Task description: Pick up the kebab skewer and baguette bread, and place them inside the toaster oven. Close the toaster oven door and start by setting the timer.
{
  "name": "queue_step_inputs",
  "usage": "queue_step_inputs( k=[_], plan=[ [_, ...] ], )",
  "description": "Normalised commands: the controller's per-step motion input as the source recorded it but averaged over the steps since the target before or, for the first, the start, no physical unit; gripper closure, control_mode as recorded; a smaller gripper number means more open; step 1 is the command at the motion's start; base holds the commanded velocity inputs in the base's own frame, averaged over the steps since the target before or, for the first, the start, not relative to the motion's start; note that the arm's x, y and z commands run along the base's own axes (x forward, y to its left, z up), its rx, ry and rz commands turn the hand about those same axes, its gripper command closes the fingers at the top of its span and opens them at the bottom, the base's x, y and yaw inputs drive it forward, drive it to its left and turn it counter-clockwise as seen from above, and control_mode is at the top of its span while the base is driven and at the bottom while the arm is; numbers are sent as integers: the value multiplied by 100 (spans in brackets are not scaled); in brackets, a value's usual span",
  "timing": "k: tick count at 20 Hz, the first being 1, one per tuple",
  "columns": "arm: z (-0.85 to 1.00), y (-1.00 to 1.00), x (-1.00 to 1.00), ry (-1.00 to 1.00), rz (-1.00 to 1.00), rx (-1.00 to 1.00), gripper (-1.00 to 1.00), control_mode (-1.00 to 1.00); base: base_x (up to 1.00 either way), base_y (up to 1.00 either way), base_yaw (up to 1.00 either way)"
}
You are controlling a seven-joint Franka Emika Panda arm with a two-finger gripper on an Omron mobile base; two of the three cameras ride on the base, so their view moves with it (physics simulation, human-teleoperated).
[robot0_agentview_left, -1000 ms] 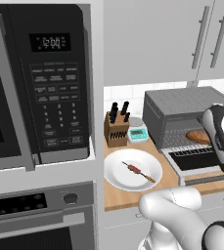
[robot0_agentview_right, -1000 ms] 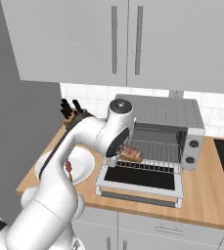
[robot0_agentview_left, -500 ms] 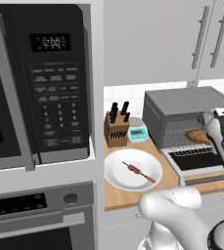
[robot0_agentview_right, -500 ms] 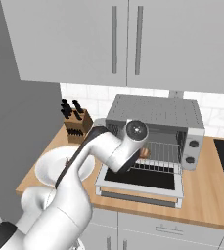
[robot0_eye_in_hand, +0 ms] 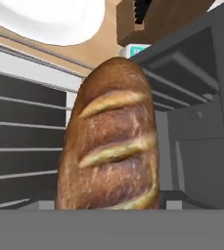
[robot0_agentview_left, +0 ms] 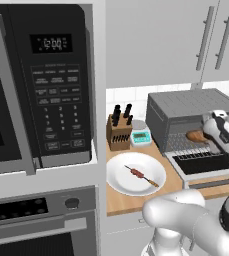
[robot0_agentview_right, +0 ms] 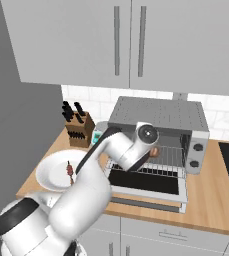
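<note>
Access and obstruction, counter and oven.

- Toaster oven (robot0_agentview_left: 193, 107) mouth: open at front; toaster oven door (robot0_agentview_left: 206, 167) dropped flat toward the near edge, forming a ledge any reach must cross from above.
- Cavity: wire rack (robot0_agentview_right: 168, 157) spans the floor; baguette bread (robot0_eye_in_hand: 111, 141) is held in the gripper over it, near the middle as the right base view shows it. Rack to its right is bare.
- Ceiling of cavity low; side walls close.
- Left of oven: knife block (robot0_agentview_left: 119, 131) and small scale (robot0_agentview_left: 141, 138) stand by the wall, narrowing that side.
- Near left: white plate (robot0_agentview_left: 121, 179) carrying kebab skewer (robot0_agentview_left: 141, 175); open air above it.
- Above: wall cabinets (robot0_agentview_right: 131, 42) overhang the oven.
</note>
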Motion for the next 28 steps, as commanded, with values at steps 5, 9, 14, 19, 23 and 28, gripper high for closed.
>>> queue_step_inputs(
  k=[5,9,14,19,23,28],
  plan=[
    [-26,-9,36,0,0,0,100,-100,0,0,0],
    [-22,0,37,0,0,0,100,-100,0,0,0],
    [-7,-1,34,0,0,0,100,-100,0,0,0],
    [0,0,26,0,0,0,-100,-100,0,0,0],
    [0,0,0,0,0,0,-100,-100,0,0,0],
    [0,0,0,0,0,0,-100,-100,0,0,0]
  ],
)
